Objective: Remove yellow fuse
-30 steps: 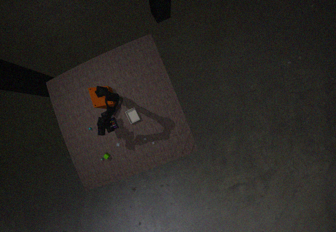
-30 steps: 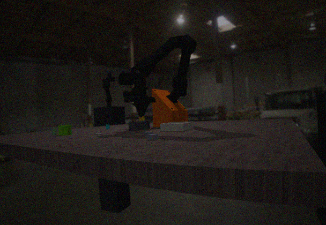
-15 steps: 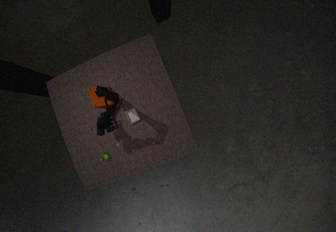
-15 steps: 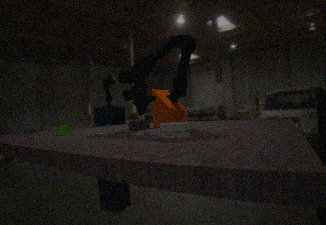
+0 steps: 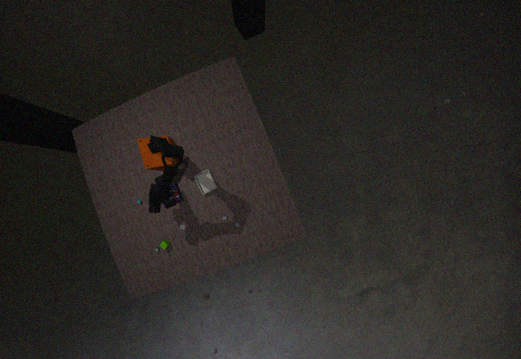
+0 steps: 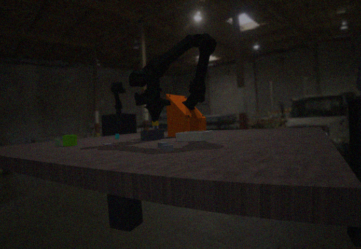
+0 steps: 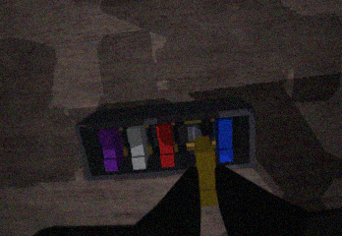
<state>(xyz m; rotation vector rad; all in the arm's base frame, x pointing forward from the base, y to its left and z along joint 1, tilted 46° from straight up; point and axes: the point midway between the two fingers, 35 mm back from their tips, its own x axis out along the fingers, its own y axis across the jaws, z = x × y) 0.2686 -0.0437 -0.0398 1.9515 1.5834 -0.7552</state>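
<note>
Dim workshop light falls on a wood-grain tabletop [image 6: 245, 164] with a matte, rough look. At the centre of things is the yellow fuse [image 7: 206, 169], a slim rectangular blade standing upright, its long axis vertical, clenched between the two dark fingers of the claw [image 7: 207, 197]. In the exterior view the yellow fuse [image 6: 155, 123] hangs at the tip of the claw [image 6: 155, 119], just above the fuse block [image 6: 152, 134] and apparently free of it, though the gap is small and hard to judge in this gloom. From the wrist view its own slot, between the red fuse [image 7: 166, 146] and the blue fuse [image 7: 224, 141], shows only a grey seat with brass contacts.

That fuse block [image 7: 164, 140] is a dark, boxy housing with a row of slots; a purple fuse [image 7: 110, 149] and a white fuse [image 7: 138, 147] stand farther left in it. All look like smooth plastic.

The coming move turns on one relation: the tray [image 6: 194, 135], a pale, shallow, square-edged dish, lies just right of the block, near the orange stand [image 6: 183, 117] carrying the arm. The fuse likely needs more height before travelling right, since the blue fuse stands on that side.

Farther left sit a green cube [image 6: 69, 140] and a small teal piece [image 6: 116, 136].
</note>
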